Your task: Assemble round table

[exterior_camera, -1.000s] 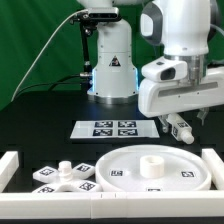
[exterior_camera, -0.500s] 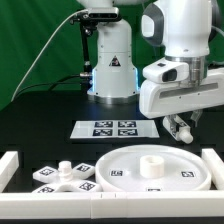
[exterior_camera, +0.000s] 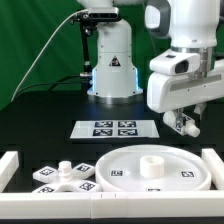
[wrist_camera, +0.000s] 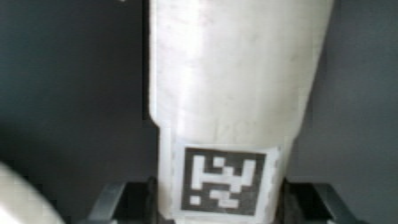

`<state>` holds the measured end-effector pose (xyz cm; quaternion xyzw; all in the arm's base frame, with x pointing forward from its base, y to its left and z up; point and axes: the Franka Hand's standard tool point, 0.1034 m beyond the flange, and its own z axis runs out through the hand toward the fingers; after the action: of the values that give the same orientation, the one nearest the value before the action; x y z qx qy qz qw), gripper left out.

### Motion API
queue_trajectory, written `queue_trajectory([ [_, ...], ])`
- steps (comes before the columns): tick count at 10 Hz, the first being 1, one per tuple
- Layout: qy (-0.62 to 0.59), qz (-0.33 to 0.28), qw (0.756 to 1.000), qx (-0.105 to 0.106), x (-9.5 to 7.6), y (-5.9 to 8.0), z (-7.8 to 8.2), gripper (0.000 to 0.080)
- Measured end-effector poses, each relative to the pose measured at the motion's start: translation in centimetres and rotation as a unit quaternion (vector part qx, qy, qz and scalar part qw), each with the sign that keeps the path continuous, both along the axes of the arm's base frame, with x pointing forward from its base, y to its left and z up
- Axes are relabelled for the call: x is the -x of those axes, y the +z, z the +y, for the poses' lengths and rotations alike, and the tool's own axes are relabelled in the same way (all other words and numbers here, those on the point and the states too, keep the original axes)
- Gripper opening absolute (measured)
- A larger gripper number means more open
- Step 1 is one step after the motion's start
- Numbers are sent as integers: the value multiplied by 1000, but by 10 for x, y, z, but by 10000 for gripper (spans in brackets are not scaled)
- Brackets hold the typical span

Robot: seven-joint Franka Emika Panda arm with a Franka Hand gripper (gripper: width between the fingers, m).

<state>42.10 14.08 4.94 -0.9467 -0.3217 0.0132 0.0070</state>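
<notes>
Round table work hangs on the claw (exterior_camera: 183, 124) right now. Its jaws are pinched narrow on the leg (wrist_camera: 228, 90), gripping it at the tagged end, with most of the white cylinder reaching out beyond the fingers. From where I stand I can't tell whether the leg is clear of the desk (exterior_camera: 40, 135).

That long overhang is my worry. With so little of it clamped, the smooth plastic could swivel or slide in the grip as the arm swings. A tilted leg would likely jam on, or skid off, the raised hub (exterior_camera: 152, 160) in the middle of the disc (exterior_camera: 125, 158) instead of seating.

The disc lies just in front of the claw, so a low carry could clip its rim and shove it out of place. Farther off, the cross base (exterior_camera: 65, 177) sits by the rail (exterior_camera: 10, 165) on the exterior view's left. The marker board (exterior_camera: 118, 128) lies behind the disc. Both look out of harm's way, I'd say.
</notes>
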Motion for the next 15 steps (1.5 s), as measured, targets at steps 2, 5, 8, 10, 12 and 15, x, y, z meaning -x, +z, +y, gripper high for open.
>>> queue_trajectory([
  [2, 144, -8, 990, -1, -11, 8, -2, 307],
  [5, 234, -14, 972, -2, -6, 6, -5, 307],
  [8, 416, -6, 910, 8, -2, -1, -9, 308],
  [10, 486, -1, 874, 8, -1, -4, -12, 308],
  [12, 523, 1, 852, 9, -1, -5, -14, 308],
  [15, 702, 19, 711, 18, 5, -7, -12, 308],
])
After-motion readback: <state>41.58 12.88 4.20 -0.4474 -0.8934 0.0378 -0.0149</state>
